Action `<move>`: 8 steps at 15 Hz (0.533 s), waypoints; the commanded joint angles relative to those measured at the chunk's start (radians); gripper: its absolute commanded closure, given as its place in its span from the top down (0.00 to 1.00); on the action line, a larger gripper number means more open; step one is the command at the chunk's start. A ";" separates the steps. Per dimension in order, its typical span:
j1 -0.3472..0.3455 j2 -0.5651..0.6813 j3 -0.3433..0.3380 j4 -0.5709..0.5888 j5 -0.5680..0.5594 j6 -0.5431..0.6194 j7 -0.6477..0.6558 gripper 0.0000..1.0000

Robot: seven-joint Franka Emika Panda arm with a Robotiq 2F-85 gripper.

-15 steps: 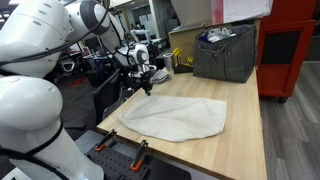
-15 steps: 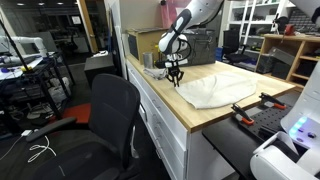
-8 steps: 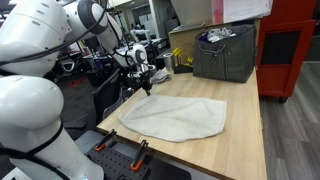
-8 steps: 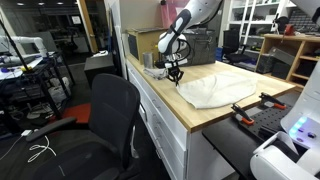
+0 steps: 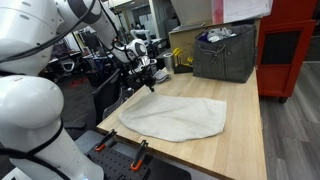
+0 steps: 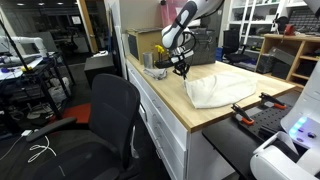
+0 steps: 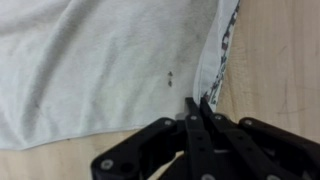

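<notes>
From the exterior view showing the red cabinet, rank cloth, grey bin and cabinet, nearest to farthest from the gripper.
1. White cloth, pinched in the gripper.
2. Grey bin, at the table's back.
3. Red cabinet, beyond the table.

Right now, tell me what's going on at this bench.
A robot arm is handling a white cloth spread on the wooden table. Its gripper has its jaws shut on the cloth's hemmed edge, at the corner nearest the table's side. The rest of the cloth lies mostly flat on the tabletop. A grey bin stands at the far end of the table, apart from the cloth, and an office chair sits beside the bench.
</notes>
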 commanded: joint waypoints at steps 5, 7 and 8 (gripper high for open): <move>-0.037 -0.072 -0.056 -0.074 -0.157 -0.075 -0.026 0.01; -0.055 -0.064 -0.079 -0.066 -0.189 -0.090 -0.019 0.01; -0.062 -0.065 -0.092 -0.071 -0.206 -0.095 -0.012 0.01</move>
